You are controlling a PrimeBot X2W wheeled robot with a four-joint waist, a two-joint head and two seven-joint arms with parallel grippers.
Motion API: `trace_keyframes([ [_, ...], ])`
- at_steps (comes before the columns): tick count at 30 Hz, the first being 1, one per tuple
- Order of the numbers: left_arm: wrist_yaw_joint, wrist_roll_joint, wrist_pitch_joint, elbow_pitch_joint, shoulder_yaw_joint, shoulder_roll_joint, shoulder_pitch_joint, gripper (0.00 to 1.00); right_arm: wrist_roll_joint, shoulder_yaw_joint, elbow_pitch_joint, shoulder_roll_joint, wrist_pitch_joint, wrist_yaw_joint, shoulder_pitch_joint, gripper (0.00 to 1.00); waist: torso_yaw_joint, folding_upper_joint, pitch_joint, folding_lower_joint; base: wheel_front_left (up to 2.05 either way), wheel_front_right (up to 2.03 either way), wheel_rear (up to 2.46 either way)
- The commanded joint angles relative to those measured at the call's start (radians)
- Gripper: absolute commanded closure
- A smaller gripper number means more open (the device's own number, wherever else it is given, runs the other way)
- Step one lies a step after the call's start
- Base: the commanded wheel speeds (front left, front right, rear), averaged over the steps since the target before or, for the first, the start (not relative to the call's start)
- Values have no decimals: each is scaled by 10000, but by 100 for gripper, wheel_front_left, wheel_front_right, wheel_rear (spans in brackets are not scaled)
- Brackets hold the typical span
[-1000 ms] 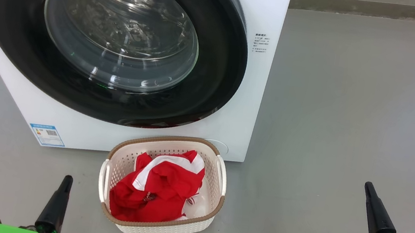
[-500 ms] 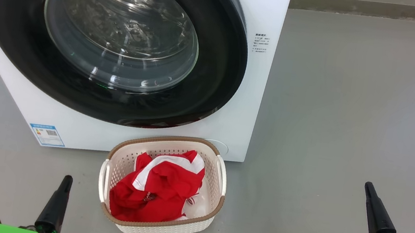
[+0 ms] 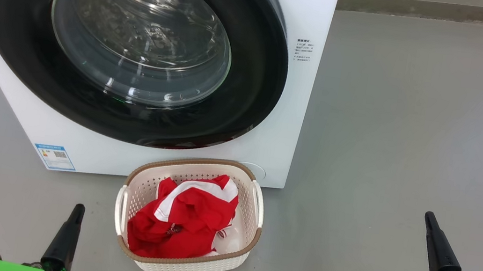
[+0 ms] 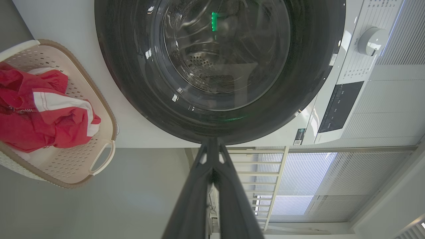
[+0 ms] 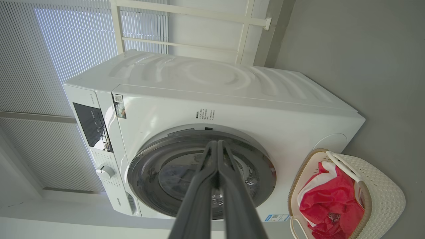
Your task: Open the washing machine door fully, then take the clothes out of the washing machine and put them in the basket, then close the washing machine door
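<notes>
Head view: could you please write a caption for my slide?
Washing machine door closed, clothes in basket, left gripper and right gripper shut.

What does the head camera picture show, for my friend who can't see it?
A white washing machine with its round black-rimmed door shut stands on a grey floor. In front sits a cream basket holding red-and-white clothes. The left gripper and right gripper sit at the bottom corners, fingers together.
</notes>
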Motion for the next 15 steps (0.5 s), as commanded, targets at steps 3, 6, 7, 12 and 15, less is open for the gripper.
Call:
trace_keyframes([
  [3,-69,99,58,-264,365,99,-417,100,-77,139,-287,-63,50,-6,-419,100,0,-1,0,0,0,0,0],
  [6,-69,101,60,-264,366,98,-417,100,-79,138,-287,-62,51,-6,-420,100,0,-1,0,0,0,0,0],
  [7,-69,101,60,-264,367,98,-417,100,-79,137,-287,-61,52,-6,-420,100,0,-1,0,0,0,0,0],
  [12,-69,103,62,-264,369,96,-417,100,-82,134,-287,-59,54,-6,-420,100,0,-1,0,0,0,0,0],
  [15,-69,104,63,-264,371,95,-418,100,-83,133,-287,-58,55,-6,-420,100,0,-1,0,0,0,0,0],
])
